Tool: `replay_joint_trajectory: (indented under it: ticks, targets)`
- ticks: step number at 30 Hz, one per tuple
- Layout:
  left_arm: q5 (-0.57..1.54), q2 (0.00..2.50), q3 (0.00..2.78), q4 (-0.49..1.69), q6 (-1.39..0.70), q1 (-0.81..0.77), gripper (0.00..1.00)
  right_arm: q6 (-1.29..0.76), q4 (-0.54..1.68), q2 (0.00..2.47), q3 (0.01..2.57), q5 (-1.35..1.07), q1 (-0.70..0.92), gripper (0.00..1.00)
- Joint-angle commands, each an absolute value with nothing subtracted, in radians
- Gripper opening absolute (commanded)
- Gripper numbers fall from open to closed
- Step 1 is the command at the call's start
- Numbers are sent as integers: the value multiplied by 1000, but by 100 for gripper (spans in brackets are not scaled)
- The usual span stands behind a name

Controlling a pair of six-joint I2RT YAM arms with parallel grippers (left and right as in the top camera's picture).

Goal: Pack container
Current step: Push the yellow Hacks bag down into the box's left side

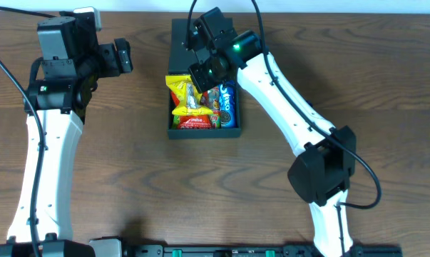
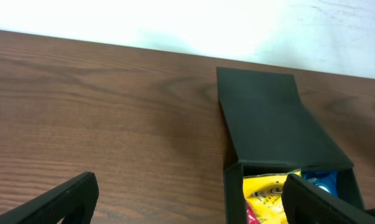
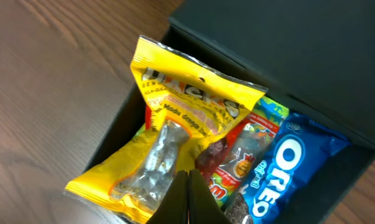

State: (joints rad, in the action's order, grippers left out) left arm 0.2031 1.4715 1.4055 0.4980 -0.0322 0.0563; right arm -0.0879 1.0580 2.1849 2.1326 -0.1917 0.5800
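Note:
The black container [image 1: 170, 107] sits at the table's middle back, its flap lid [image 1: 182, 39] lying open away from me. Inside lie a yellow snack packet [image 1: 182, 96], a blue Oreo pack [image 1: 229, 103] and a red packet [image 1: 197, 123]. My right gripper [image 1: 202, 77] hovers over the box, shut with nothing between its fingers. In the right wrist view its tips [image 3: 188, 186] hang just above the yellow packet [image 3: 187, 99], beside a clear gummy packet [image 3: 243, 155] and the Oreo pack [image 3: 287, 168]. My left gripper [image 1: 123, 56] stands open to the left of the box.
In the left wrist view the open gripper [image 2: 190, 208] spans bare wood and the container's left wall [image 2: 234, 193], with the lid [image 2: 268, 118] beyond. A white wall runs behind the table's far edge [image 2: 112, 43]. Brown wooden tabletop [image 1: 115, 143] surrounds the box.

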Motion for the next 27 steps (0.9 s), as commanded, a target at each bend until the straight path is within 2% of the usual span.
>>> replay_joint_trajectory:
  ticks: [1, 8, 19, 27]
  targets:
    - [204, 1454, 1432, 502, -30, 60, 95, -44, 1052, 2183, 2140, -252, 579, 1]
    - [204, 1454, 1432, 501, -30, 60, 95, 6, 1050, 2257, 2136, -352, 581, 1]
    - [203, 1454, 1432, 505, -30, 60, 95, 10, 1071, 2407, 2136, -383, 590, 1]
    - [203, 1454, 1432, 518, -30, 60, 95, 17, 1064, 2322, 2141, -381, 562, 1]
